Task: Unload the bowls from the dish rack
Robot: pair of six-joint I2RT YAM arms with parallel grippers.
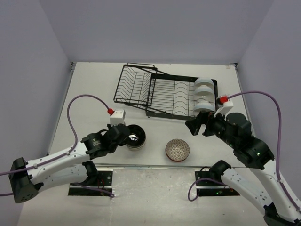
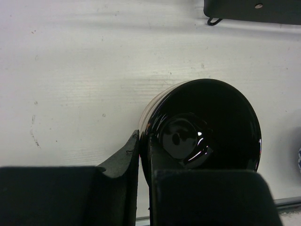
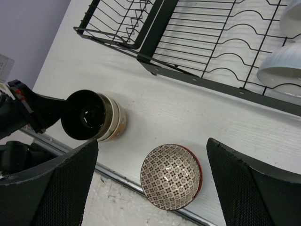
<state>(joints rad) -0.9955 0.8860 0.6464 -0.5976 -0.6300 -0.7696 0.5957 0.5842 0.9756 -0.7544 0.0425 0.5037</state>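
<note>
The black wire dish rack [image 1: 164, 96] lies at the back of the table, with three white bowls [image 1: 204, 94] on edge at its right end. A beige bowl with a glossy black inside [image 1: 136, 137] sits left of centre. My left gripper [image 2: 143, 155] is shut on its near rim, one finger inside and one outside. A brown net-patterned bowl [image 1: 178, 149] rests upright near the front edge. My right gripper [image 3: 151, 143] hangs open above it, a finger on each side and nothing between them. Two white bowls [image 3: 282, 70] show at the right wrist view's right edge.
The rack's smaller raised basket [image 1: 134, 84] on the left holds nothing. A metal strip [image 1: 150, 165] runs along the table's front edge, just in front of both loose bowls. Grey walls close in the left, back and right.
</note>
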